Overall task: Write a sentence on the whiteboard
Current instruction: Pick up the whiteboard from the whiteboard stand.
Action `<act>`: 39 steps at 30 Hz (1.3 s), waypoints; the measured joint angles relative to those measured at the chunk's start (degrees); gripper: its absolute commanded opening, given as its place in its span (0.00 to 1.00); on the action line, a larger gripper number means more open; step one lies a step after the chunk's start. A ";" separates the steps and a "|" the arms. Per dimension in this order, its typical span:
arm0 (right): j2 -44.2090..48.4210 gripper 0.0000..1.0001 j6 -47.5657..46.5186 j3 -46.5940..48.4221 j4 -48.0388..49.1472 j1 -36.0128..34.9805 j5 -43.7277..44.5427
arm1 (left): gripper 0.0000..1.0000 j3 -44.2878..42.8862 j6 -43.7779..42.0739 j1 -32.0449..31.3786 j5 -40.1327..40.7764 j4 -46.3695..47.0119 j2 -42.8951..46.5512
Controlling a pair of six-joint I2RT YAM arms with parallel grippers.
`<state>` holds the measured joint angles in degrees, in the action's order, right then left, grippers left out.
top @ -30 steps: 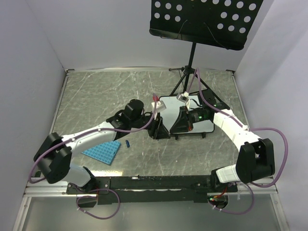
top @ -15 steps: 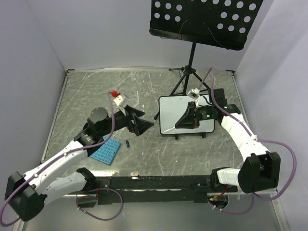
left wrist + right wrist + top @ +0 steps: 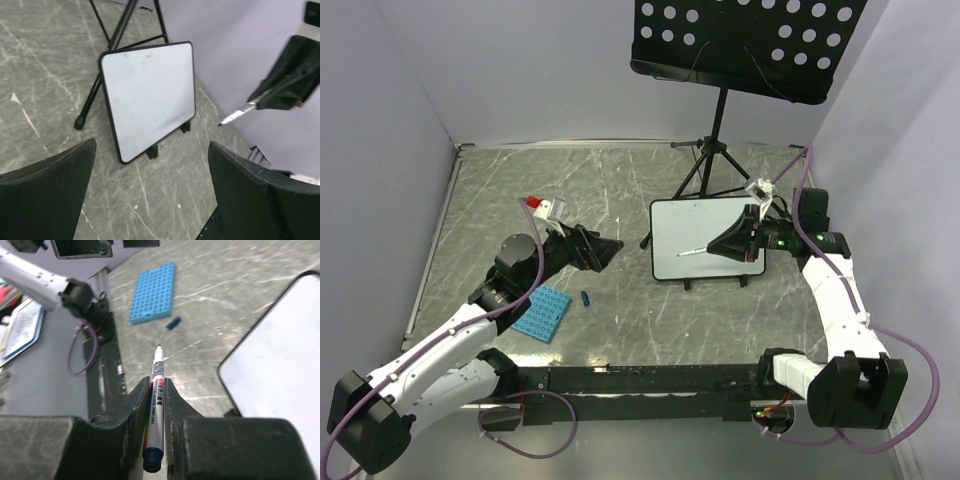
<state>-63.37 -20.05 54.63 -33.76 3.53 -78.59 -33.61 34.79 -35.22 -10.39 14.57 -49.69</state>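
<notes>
The whiteboard (image 3: pixel 690 228) stands tilted on its short black feet right of centre, its face blank, so no sentence shows. It also appears in the left wrist view (image 3: pixel 150 90) and at the right edge of the right wrist view (image 3: pixel 285 355). My right gripper (image 3: pixel 728 243) hangs over the board's right half, shut on a white marker (image 3: pixel 694 251) whose tip points left just above the board. Close up, the marker (image 3: pixel 156 385) is clamped between the right gripper's (image 3: pixel 156 382) two fingers. My left gripper (image 3: pixel 610 247) is open and empty, left of the board and apart from it (image 3: pixel 152 167).
A blue studded plate (image 3: pixel 542 313) lies front left, with a small blue cap (image 3: pixel 586 298) beside it. The black music stand (image 3: pixel 745 40) looms at the back, and its tripod legs (image 3: pixel 705 170) reach down just behind the board's left corner. Walls close in on both sides.
My left gripper has opened and pulled back left, away from the board. The right arm drew right with the marker, uncovering most of the board.
</notes>
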 measured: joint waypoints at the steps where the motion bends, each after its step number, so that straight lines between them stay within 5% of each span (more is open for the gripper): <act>1: 0.52 0.00 0.35 -0.02 0.39 0.81 0.00 | 0.97 0.13 0.42 0.35 0.70 0.26 -0.44; 20: 0.52 0.00 5.05 3.61 2.05 9.49 -0.63 | 0.97 0.37 3.54 8.33 -10.62 16.02 -20.59; 30: 3.34 0.00 13.14 -3.37 13.55 12.55 -1.84 | 0.99 0.37 4.11 8.59 -12.83 23.87 -28.33; 39: 4.44 0.00 17.53 -5.33 18.29 12.85 -4.26 | 0.83 -4.96 5.53 8.68 -17.62 30.01 -39.80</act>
<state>-58.94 -2.52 49.30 -15.46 16.38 -82.85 -38.57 40.32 -26.55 -28.01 44.58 -89.49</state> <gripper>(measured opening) 0.207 0.883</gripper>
